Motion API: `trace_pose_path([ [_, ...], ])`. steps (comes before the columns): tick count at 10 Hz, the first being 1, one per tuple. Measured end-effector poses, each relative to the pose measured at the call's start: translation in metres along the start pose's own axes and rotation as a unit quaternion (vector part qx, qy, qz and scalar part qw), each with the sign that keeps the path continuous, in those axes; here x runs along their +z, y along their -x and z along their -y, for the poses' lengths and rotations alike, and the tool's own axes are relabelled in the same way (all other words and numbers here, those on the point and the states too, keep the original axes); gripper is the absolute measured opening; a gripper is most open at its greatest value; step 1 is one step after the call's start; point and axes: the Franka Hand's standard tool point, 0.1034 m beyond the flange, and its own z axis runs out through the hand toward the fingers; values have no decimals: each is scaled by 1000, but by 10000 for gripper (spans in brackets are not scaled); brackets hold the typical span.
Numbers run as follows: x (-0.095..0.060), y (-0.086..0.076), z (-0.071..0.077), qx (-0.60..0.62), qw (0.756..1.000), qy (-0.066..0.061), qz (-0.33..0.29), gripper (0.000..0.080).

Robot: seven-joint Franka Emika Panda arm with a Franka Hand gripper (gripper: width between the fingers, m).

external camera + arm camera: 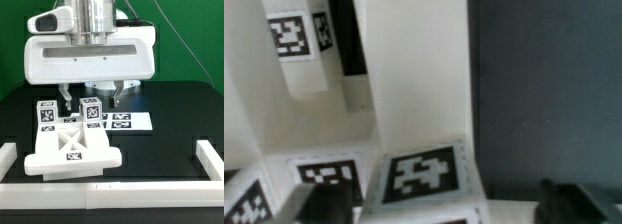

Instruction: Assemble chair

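Chair parts (pixel 72 150) beneath upright, low gripper (pixel 90 100)

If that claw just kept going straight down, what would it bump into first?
Probably the white chair part standing upright under the gripper: the wrist view shows it between the fingertips. Depth is unclear, so it may already be touching.
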Motion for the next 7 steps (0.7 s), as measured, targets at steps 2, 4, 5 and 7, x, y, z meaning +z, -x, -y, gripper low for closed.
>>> trace_pose_path([
  [2,0,0,0,71,998,-1,0,282],
  [4,0,0,1,151,989,-1,-1,283],
  [5,1,-1,2,206,979,0,-5,283],
  [7,1,-1,3,294,956,-4,-6,283],
])
